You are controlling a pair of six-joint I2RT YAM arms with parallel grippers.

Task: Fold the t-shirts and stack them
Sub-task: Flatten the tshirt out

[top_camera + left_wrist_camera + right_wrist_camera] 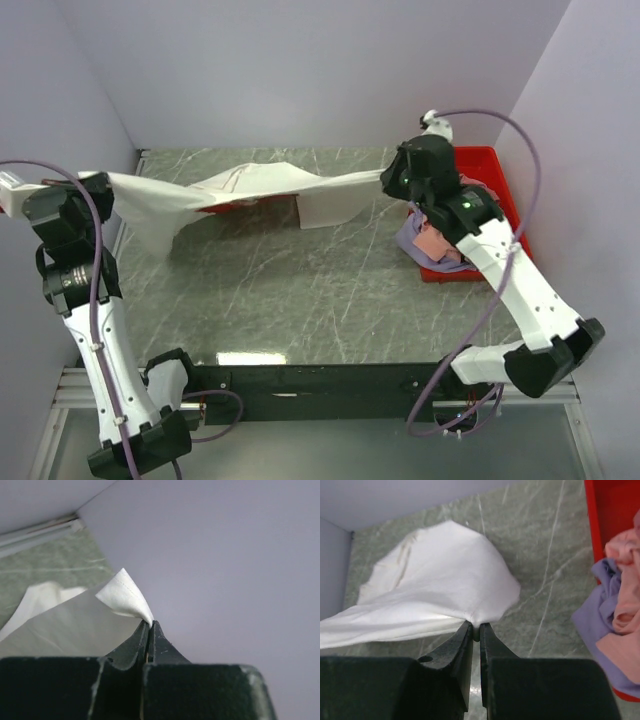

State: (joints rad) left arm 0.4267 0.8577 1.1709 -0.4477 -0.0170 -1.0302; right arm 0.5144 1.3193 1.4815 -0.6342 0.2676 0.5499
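A white t-shirt [250, 190] with a red print showing underneath hangs stretched above the table between both grippers. My left gripper [100, 180] is shut on its left corner [127, 597] near the left wall. My right gripper [390, 178] is shut on its right edge [445, 585], the cloth bunched at the fingertips [467, 630]. A lavender t-shirt [600, 625] and a dusty pink t-shirt [625, 605] lie crumpled in and over the edge of the red bin [495, 170].
The red plastic bin [607, 510] stands at the right side of the grey marbled table [300, 290], under my right arm. Pale walls close in on the left, back and right.
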